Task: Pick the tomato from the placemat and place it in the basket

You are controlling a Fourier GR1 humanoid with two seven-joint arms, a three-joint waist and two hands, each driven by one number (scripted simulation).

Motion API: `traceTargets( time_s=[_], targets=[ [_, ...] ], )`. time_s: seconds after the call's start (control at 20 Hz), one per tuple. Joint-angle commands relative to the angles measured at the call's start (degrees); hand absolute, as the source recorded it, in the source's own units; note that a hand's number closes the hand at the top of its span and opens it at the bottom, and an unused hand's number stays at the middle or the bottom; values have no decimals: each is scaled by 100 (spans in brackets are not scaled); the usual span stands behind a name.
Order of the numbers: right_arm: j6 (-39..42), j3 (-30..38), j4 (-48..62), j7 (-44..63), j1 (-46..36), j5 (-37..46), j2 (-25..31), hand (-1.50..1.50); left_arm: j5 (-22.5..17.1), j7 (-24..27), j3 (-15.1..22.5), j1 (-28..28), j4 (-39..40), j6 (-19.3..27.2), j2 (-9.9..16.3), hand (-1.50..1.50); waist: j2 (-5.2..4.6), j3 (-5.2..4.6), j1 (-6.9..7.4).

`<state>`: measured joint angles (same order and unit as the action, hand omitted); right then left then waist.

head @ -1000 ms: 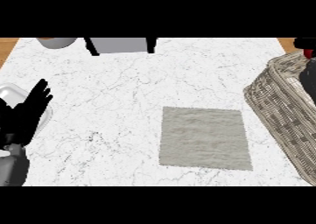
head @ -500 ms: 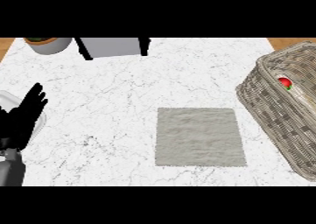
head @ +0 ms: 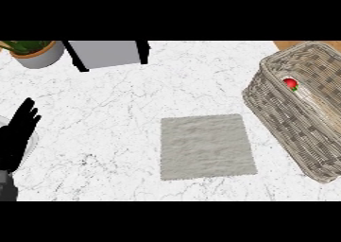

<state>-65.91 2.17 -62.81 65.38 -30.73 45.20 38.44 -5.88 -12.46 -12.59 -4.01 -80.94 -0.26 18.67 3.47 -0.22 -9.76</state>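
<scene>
Fingers of the left hand are straight and held close together, pointing up, with nothing in them; the hand rests open at the view's left edge, well to the left of the placemat. The right hand does not show.

The tomato lies inside the basket, up against its inner wall near the far end, red with a bit of green at its lower edge. The basket is woven, long and tilted, and stands to the right of the placemat, near it but apart.

The placemat is grey, flat on the white marbled counter, with nothing on it. Beyond the placemat, at the counter's far edge, stands a grey box with black sides. Left of the box is a potted plant.
</scene>
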Motion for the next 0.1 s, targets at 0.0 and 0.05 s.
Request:
traceTargets(
  time_s=[0.0,0.05],
  targets=[
    [103,-108,-1057,191,998,-358,-188,-150,-40,-33,-163,94,-33,53,90,0,47,4,-208],
    [124,-105,-1383,169,1276,-396,-108,-150,-76,-7,-136,89,-45,0,59,0,-2,0,-157]
  ],
)
